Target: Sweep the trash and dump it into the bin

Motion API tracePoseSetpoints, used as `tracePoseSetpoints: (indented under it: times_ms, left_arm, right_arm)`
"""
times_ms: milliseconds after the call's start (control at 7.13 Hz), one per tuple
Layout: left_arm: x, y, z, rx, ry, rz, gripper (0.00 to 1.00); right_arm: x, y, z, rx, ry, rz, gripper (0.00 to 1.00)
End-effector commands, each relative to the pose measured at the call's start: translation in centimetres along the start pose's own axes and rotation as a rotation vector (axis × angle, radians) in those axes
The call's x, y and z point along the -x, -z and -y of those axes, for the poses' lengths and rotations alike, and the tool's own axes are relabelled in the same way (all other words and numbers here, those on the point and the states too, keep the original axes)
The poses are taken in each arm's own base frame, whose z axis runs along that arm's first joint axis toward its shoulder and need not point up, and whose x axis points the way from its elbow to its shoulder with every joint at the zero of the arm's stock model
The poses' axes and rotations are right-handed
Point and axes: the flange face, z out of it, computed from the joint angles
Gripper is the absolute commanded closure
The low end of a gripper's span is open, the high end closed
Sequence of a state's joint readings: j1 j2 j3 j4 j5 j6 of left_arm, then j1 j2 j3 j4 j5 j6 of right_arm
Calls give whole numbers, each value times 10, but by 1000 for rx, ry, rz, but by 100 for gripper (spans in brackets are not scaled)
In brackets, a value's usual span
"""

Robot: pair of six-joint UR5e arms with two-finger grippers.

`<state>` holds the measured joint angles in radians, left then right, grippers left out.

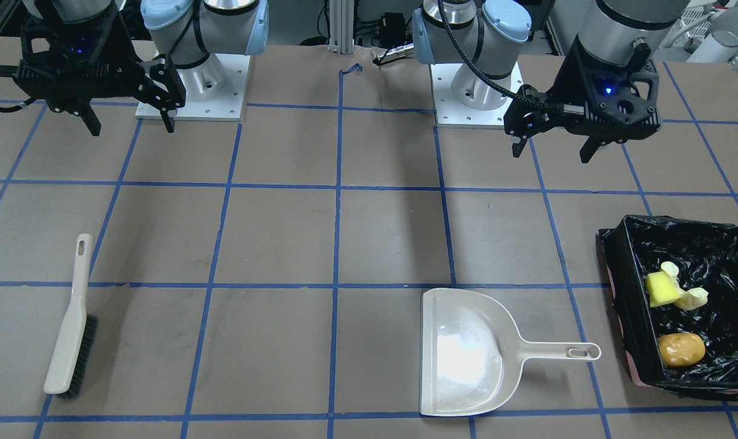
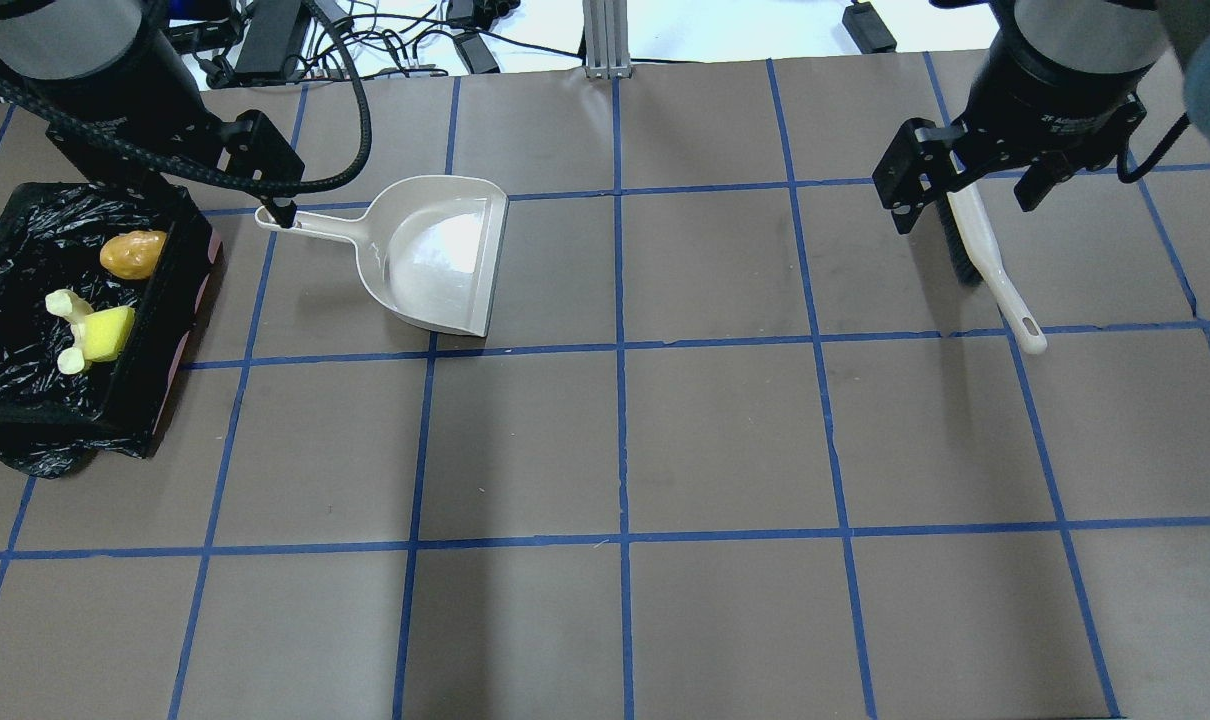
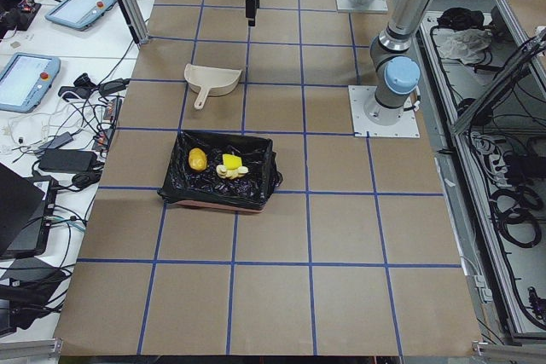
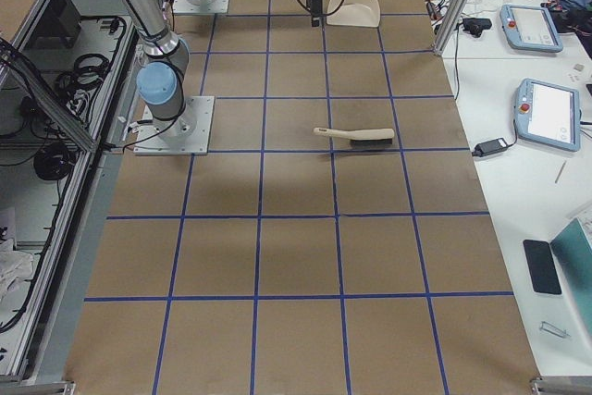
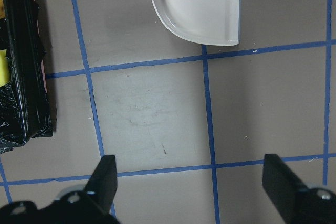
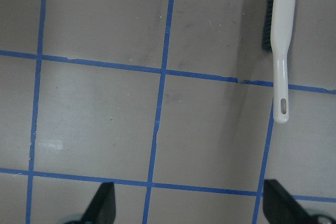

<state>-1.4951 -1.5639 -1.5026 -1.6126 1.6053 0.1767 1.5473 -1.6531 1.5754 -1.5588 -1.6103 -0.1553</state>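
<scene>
The bin [image 1: 626, 317], lined with crinkly black plastic, sits at the table's left end. All the trash lies inside it: a brown-yellow potato-like lump [image 1: 681, 349], a yellow sponge [image 1: 662, 290] and a pale foam scrap [image 1: 693, 299]. The beige dustpan [image 1: 466, 353] lies flat beside the bin with nothing in it, handle toward the bin. My left gripper [image 1: 551, 155] hovers open and empty above the table, near the dustpan handle [image 2: 310, 228]. On the table at the right lies the brush [image 1: 70, 323]. My right gripper [image 1: 132, 129] hangs open and empty above it.
Blue tape lines grid the brown table. Both arm bases [image 1: 192, 91] stand on white plates at the robot's edge, with an aluminium post [image 2: 600, 40] between them. A side bench with tablets [image 4: 555, 113] and cables flanks the table opposite the arm bases.
</scene>
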Motion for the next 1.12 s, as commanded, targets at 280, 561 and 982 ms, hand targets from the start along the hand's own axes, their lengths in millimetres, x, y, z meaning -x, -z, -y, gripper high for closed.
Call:
tracePoseSetpoints:
  times_ms: [280, 561, 982]
  left_arm:
    - [1, 4, 5, -45, 115, 3, 0]
    - [-4, -4, 9, -31, 131, -6, 0]
    - [-4, 1, 4, -43, 121, -1, 0]
  right_arm:
    - [0, 0, 0, 0, 0, 0, 0]
    - [1, 0, 0, -1, 2, 4, 0]
    - [1, 1, 2, -14, 10, 7, 0]
